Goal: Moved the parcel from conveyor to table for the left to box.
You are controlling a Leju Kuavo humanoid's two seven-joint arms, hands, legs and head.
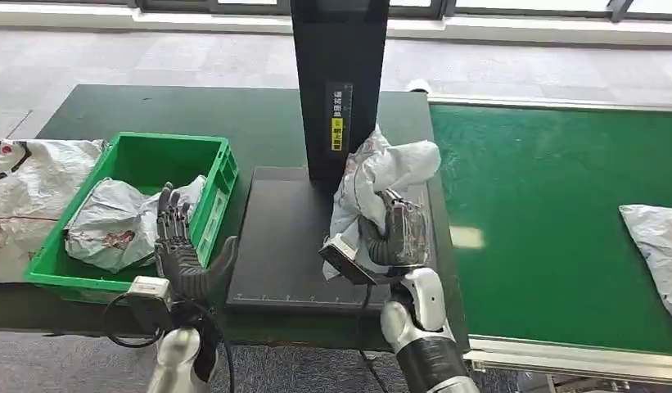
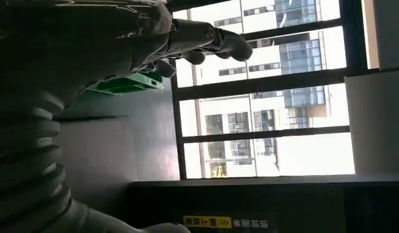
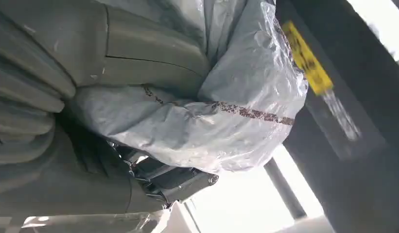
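Grey tiled floor runs behind a dark green table (image 1: 259,123), with a green conveyor (image 1: 553,213) butted against its right side, as we see it from the head view. On the table: a black flat platform (image 1: 287,246) with a black upright column (image 1: 339,82) carrying a yellow label (image 1: 336,133). Left of the platform sits a green crate (image 1: 144,164) with a grey bagged parcel (image 1: 111,221) already inside; a printed white sack (image 1: 29,196) lies further left.

Our right hand (image 1: 394,237) grips the parcel (image 1: 373,184), a crumpled grey-white poly bag, above the platform's right part, just beside the column. Long axis runs roughly upright, loose end pointing up and slightly right (whether the lower end touches the platform, we cannot tell). Another parcel (image 1: 656,241) lies on the conveyor at the right edge.

Our left hand (image 1: 181,246) is raised near the crate's front right corner, fingers apart, palm empty.

Left wrist view: left hand's fingers (image 2: 221,41) spread against bright windows (image 2: 265,121), a bit of green crate (image 2: 127,85) beyond them, the yellow label (image 2: 207,222) on the dark column near the frame edge.

Right wrist view: grey thumb (image 3: 139,58) pressed onto the parcel (image 3: 226,121), bag bulging past it, a reddish printed streak across the film. Column and its yellow label (image 3: 306,63) close behind.
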